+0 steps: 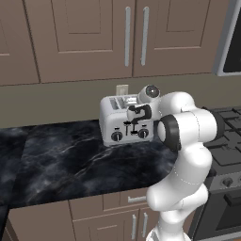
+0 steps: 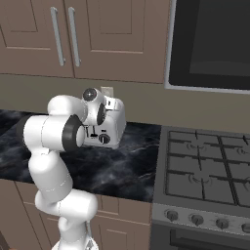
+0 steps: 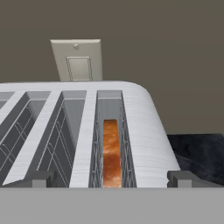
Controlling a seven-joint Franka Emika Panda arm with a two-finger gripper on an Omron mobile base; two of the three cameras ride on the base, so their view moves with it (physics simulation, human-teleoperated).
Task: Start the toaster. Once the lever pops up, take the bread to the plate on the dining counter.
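Silver toaster (image 3: 131, 127) sits on the black marble table (image 1: 56, 160), bread (image 3: 111, 151) deep in its end slot, as the tool (image 3: 109, 178) hovers above, fingers apart.

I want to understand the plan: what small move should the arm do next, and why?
Probably lower the hand toward a front lever and press it down. The bread sits deep in the rightmost slot of the toaster, the open gripper holds nothing, and whether toasting has begun cannot be told.
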